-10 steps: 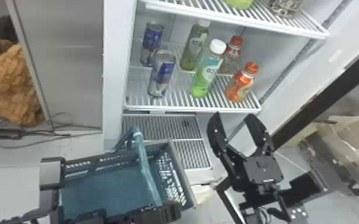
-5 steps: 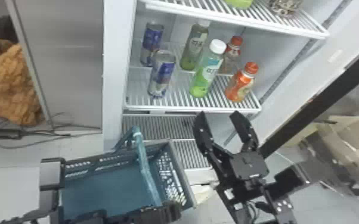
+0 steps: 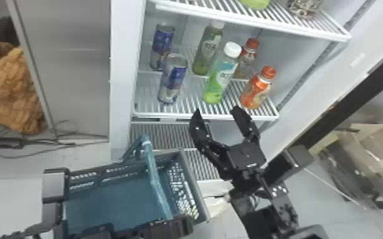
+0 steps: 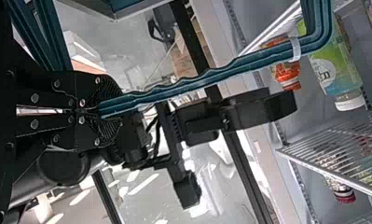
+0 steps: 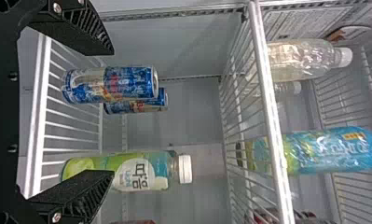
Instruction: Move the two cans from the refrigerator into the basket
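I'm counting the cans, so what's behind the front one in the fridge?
Behind the front can stands another blue can. Part of its lower side is covered and can't be seen.

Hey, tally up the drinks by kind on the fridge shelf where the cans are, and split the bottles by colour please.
Cans: 2
Green bottles: 2
Bottles with orange-red caps: 2
Total: 6

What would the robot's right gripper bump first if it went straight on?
Probably the front green bottle: in the right wrist view, one finger of the right gripper overlaps it. The nearer can is close to that path too; depth is unclear.
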Available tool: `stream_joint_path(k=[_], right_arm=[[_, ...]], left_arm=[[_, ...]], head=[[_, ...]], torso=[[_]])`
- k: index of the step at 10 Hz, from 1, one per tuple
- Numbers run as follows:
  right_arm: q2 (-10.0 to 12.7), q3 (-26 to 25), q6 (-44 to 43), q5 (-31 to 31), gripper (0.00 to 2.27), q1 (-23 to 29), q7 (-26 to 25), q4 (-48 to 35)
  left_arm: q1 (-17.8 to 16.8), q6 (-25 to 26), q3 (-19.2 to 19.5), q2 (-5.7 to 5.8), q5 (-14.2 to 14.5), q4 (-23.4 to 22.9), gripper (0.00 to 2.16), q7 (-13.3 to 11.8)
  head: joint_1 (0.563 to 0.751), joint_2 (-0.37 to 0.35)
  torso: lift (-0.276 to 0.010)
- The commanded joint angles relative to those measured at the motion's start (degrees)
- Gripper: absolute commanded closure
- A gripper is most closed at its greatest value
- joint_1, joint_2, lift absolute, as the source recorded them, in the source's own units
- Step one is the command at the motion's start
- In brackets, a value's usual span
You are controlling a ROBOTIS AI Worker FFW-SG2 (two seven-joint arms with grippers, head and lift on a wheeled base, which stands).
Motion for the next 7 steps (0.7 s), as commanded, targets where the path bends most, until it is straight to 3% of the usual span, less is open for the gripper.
stream_joint_path(k=[1, 7], right_arm=[[-0.80, 1.46, 0.22, 0.01, 0.08, -3.39, 0.57, 2.97], [-1.77, 5.00, 0.36, 0.13, 0.07, -13.93, 1.45, 12.81]], left_arm=[[0.00, 0.00, -0.01, 0.00, 0.00, 0.00, 1.22, 0.00], [-0.42, -0.14, -0.35, 0.00, 0.23, 0.00, 1.22, 0.18]], head=[[0.695, -0.350], [0.695, -0.350]], torso=[[-0.276], [-0.276]])
